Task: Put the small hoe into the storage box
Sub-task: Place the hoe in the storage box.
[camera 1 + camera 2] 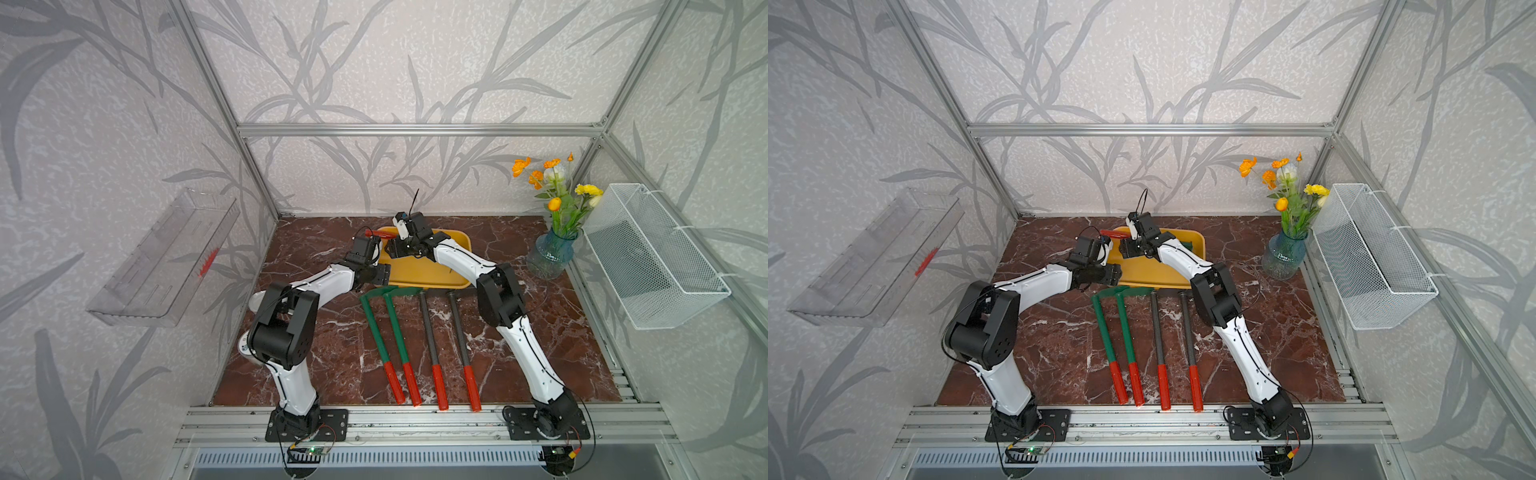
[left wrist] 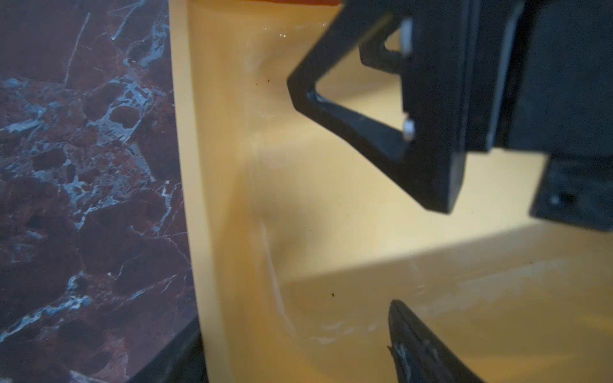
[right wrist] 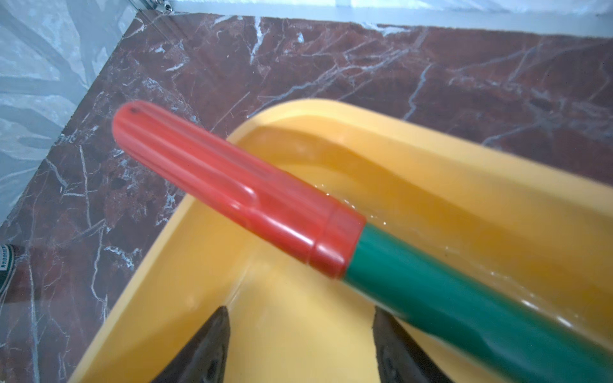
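In both top views the small hoe [image 1: 382,234] lies along the far side of the yellow storage box [image 1: 419,276], its red grip poking out past the far-left corner. Only these views show the rest. Four red-gripped tools lie in a row on the marble table [image 1: 332,353]: two green-shafted tools [image 1: 375,332] and two dark-shafted tools [image 1: 429,332]. There is also one vase [image 1: 550,253] of flowers, one wire basket [image 1: 656,257] and one clear tray [image 1: 162,257]. Only the wrist views make the jaws readable. The left wrist view shows the left gripper [image 2: 340,192] spread wide above the box's inner wall, holding nothing. The right wrist view shows the right gripper [image 3: 300,315] parted over the box floor, with the hoe's green shaft passing beside one finger, not between the two.
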Robot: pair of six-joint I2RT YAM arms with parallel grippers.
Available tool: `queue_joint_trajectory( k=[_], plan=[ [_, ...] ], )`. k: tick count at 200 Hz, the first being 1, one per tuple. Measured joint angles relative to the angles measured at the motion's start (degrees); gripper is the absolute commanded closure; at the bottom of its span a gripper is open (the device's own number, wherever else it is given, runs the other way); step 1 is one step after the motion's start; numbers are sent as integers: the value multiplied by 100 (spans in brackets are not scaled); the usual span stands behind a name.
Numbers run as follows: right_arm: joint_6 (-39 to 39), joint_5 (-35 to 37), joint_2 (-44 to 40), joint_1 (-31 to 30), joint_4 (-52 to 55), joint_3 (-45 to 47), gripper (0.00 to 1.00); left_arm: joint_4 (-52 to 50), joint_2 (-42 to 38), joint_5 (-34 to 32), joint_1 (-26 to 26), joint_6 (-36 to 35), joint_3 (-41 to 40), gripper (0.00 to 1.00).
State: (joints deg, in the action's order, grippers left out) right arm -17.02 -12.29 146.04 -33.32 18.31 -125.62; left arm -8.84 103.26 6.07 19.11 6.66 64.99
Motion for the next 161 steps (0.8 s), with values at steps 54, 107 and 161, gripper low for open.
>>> queue_joint_trajectory(
  k=[54,107,161],
  plan=[
    [317,144,-1117,-63,44,1648,32,-160,-494,-199,-57,48,52,22],
    [529,603,-1292,282,164,1602,32,-210,-901,-302,-107,96,136,23],
    [673,1161,-474,623,1049,328,32,-297,-901,-352,-118,101,136,23]
  ],
)
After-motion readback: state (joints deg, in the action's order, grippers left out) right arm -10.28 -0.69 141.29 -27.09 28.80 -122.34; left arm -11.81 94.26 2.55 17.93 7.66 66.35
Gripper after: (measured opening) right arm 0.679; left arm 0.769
